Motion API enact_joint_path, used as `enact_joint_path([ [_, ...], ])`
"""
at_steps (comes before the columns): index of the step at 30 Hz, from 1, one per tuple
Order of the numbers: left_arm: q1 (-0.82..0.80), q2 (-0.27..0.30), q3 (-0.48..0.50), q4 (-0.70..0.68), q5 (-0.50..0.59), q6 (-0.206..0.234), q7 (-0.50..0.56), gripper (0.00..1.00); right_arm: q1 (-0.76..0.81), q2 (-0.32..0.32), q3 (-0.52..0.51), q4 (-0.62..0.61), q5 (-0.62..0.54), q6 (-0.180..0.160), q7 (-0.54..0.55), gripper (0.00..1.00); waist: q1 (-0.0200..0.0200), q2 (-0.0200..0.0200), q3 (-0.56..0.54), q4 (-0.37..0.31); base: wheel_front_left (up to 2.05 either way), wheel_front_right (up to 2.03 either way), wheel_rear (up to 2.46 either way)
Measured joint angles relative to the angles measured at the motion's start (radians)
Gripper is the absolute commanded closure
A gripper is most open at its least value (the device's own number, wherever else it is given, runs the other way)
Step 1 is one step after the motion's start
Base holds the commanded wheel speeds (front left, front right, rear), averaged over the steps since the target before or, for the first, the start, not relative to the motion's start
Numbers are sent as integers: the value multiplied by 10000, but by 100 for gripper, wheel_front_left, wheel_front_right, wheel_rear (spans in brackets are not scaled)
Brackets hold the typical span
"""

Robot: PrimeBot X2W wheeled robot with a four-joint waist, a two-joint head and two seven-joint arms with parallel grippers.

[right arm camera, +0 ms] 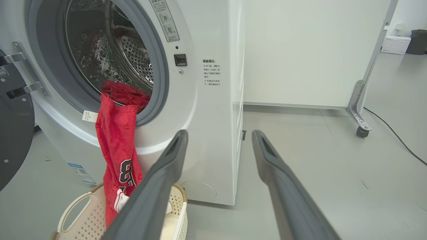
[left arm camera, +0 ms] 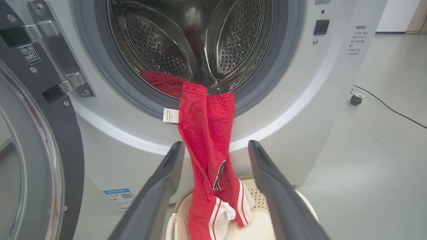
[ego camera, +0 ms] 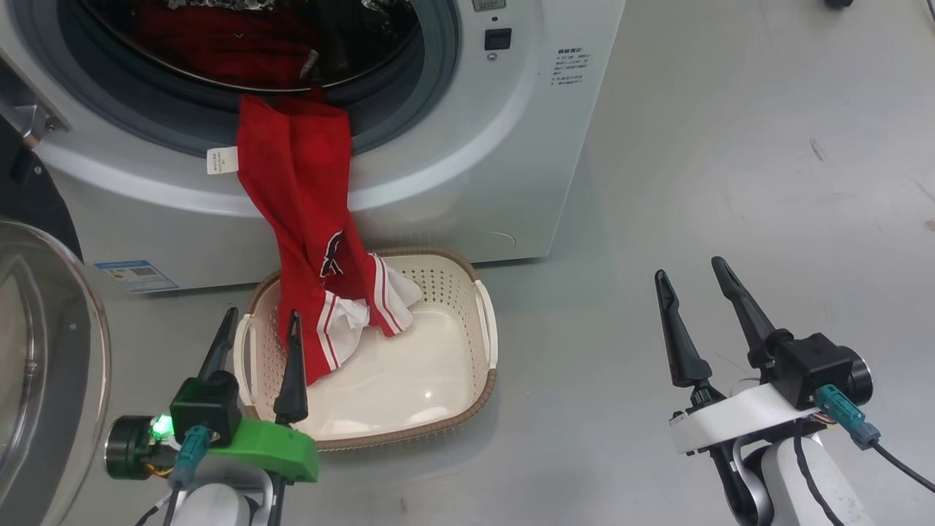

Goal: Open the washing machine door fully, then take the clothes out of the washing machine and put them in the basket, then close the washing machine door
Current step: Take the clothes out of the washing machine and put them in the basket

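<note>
Grey floor [ego camera: 730, 146] — one basket [ego camera: 427, 361], one red garment [ego camera: 299, 190]; left gripper [ego camera: 263, 313], right gripper [ego camera: 689, 267], jaws spread.

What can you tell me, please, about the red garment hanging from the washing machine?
The red garment is soft, bright red fabric with white-striped hems, a dark printed emblem and a white label at its side. Its upper end reaches into the steel drum; it drapes over the grey gasket and down the washing machine's front, its lower end crumpled in the cream basket.
</note>
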Motion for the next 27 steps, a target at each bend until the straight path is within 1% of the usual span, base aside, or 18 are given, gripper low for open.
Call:
enact_joint_path([
  [6, -183, 0, -217, 370, 77, 0, 408, 0, -46, 4, 130, -159, -2, 8, 0, 0, 0, 0, 401, -87, 0, 0, 0],
  [13, -1366, -4, -408, 1151, 209, -6, 1030, 0, -409, 2, 234, -374, -13, 38, 0, 0, 0, 0, 1093, -255, 0, 0, 0],
  [17, -2088, -15, -288, 1756, 117, -6, 1402, 0, -726, 2, 284, -516, -96, 46, 0, 0, 0, 0, 1573, -376, 0, 0, 0],
  [21, -2898, -31, -48, 2339, -278, -17, 1764, 0, -1041, 0, 339, -587, -96, 121, 0, 0, 0, 0, 2062, -518, 0, 0, 0],
  [27, -4070, -77, 153, 3283, -360, -50, 2395, 0, -1385, 0, 380, -640, -77, 148, 0, 0, 0, 0, 2769, -782, 0, 0, 0],
])
